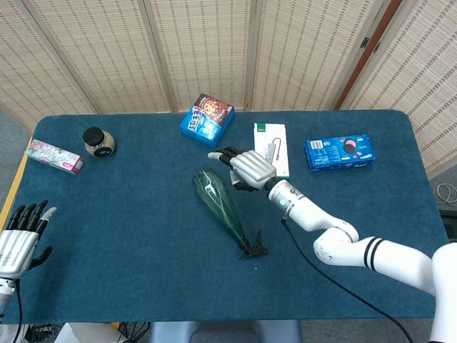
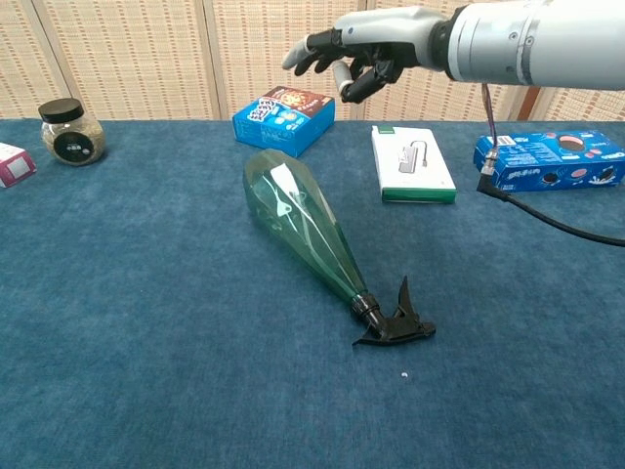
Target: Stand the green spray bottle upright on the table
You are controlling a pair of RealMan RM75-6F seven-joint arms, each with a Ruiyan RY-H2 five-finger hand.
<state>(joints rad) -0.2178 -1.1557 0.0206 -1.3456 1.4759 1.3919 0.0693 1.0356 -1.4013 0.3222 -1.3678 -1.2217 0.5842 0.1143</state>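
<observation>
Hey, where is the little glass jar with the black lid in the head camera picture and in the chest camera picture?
Head view: the small round glass jar with the black lid stands at the table's far left, right of a flat pink box.
Chest view: the jar is at the upper left, near the back edge.
Shared landmark: the blue snack box, to the jar's right in both.

1. A staged robot test area, seemingly a lab: woven folding screens close off the back.
2. A table covered in blue cloth carries assorted household goods: a jar, a blue snack box, a white box.
</observation>
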